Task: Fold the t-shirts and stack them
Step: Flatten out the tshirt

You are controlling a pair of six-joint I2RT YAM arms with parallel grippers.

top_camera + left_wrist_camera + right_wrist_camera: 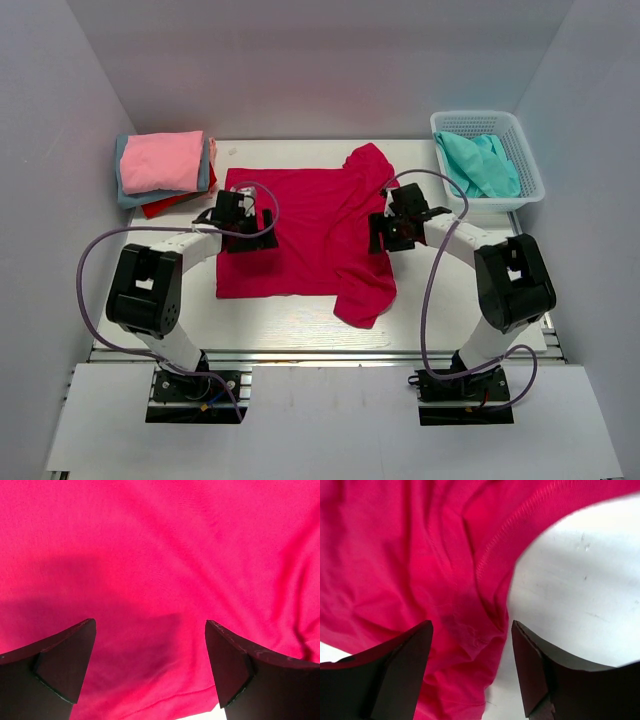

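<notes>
A crimson-magenta t-shirt (310, 225) lies spread on the white table, its right side rumpled and folded over. My left gripper (247, 228) is open just above the shirt's left edge; in the left wrist view the cloth (160, 555) fills the frame, with its hem between the black fingers (60, 660). My right gripper (392, 228) is open over the shirt's right edge; in the right wrist view a bunched fold of cloth (465, 645) lies between the fingers (535, 670). Folded t-shirts, light pink (160, 160) on grey-blue and red, are stacked at the back left. Teal shirts (480, 165) lie in the basket.
A white plastic mesh basket (520, 150) stands at the back right. White walls close in the table on three sides. Bare white tabletop (580, 580) shows right of the shirt in the right wrist view.
</notes>
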